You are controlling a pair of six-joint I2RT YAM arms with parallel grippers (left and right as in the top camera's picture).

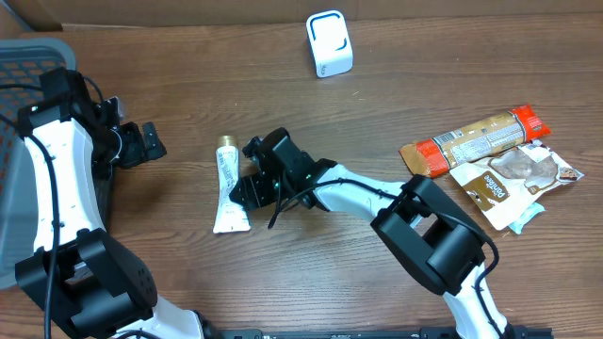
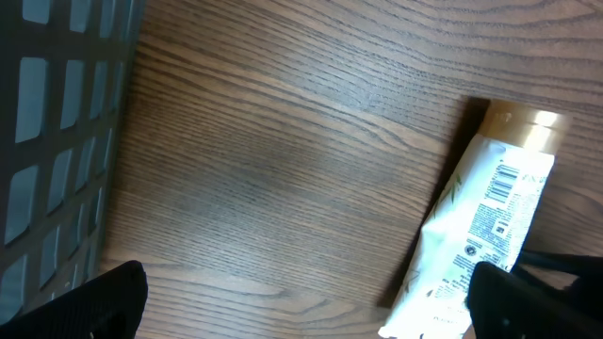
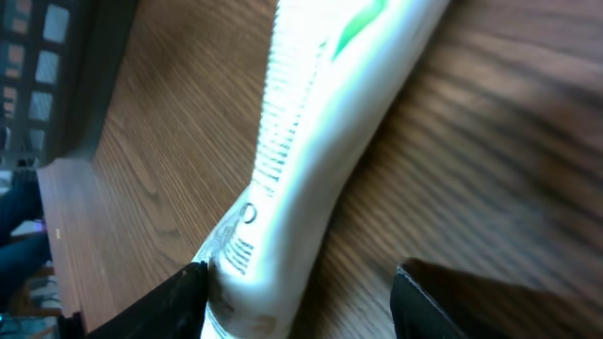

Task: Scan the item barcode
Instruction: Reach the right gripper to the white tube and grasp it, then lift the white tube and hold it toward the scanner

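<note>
While it lies flat on the wooden table (image 1: pixel 377 85), left of centre, the white squeeze tube (image 1: pixel 229 188) points its gold cap (image 1: pixel 226 143) toward the far edge and its flat crimped end toward the near edge. In the left wrist view, the tube (image 2: pixel 490 226) shows a panel of small print facing up, and its gold cap (image 2: pixel 524 122) catches the light.

The right gripper (image 1: pixel 247 174) is low at the tube's right side, its 2 fingers spread. In the right wrist view, the tube (image 3: pixel 320 160) runs between them. It sits against the finger (image 3: pixel 184 297) on the picture's left and is apart from the other finger (image 3: pixel 443 301), so nothing is pinched.

The left gripper (image 1: pixel 146 141) hangs well apart to the left with its jaws wide and nothing between them. Both its fingertips (image 2: pixel 94 301) sit at the lower corners of its own view. A grey slotted basket (image 1: pixel 38 56) sits just beside that arm at the table's left edge.

Near the far edge stands a white box-shaped device (image 1: pixel 329 43) with a blue-rimmed face. At the right, well away from the tube, lie 3 more items touching each other: an orange snack bar wrapper (image 1: pixel 471 139), a brown and white pouch (image 1: pixel 513 179) and a light blue item partly under the pouch.
</note>
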